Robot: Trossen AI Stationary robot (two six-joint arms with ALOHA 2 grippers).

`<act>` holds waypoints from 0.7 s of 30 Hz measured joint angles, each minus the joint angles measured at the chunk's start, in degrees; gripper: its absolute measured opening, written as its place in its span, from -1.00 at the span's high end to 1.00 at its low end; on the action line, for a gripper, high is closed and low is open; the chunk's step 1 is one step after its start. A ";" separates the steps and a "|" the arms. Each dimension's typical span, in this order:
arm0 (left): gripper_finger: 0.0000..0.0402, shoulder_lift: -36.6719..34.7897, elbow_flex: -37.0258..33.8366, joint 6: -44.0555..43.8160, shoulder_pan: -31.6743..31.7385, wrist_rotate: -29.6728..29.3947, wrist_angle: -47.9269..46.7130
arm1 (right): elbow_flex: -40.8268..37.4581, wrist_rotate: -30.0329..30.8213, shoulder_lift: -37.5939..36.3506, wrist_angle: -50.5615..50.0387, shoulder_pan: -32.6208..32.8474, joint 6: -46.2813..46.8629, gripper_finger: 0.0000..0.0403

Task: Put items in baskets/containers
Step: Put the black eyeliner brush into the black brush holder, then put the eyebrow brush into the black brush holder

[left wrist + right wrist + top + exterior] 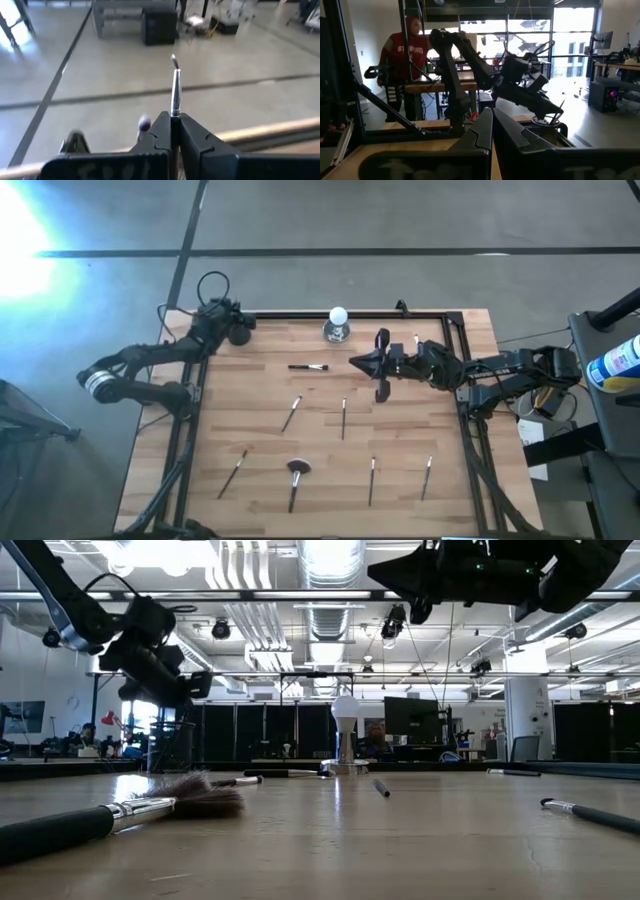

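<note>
A thin makeup brush stands pinched in the left claw, raised beside the black cup at the bench's far left corner. The right claw, pressed together, hovers mid-bench. A person's red top reads "STANFORD".

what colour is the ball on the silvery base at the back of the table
White; the ball shows best in the high view, on its silvery base.

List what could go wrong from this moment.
The left gripper pinches its brush near its head, so it may twist or slip. It hangs over the table's far-left corner by the black cup; a miss might fall outside. The right gripper hovers near the white ball.
</note>
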 joint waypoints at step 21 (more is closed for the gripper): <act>0.51 -2.23 4.46 -2.03 -0.13 1.27 -18.43 | -0.46 -0.22 -0.02 -3.38 0.00 0.48 0.96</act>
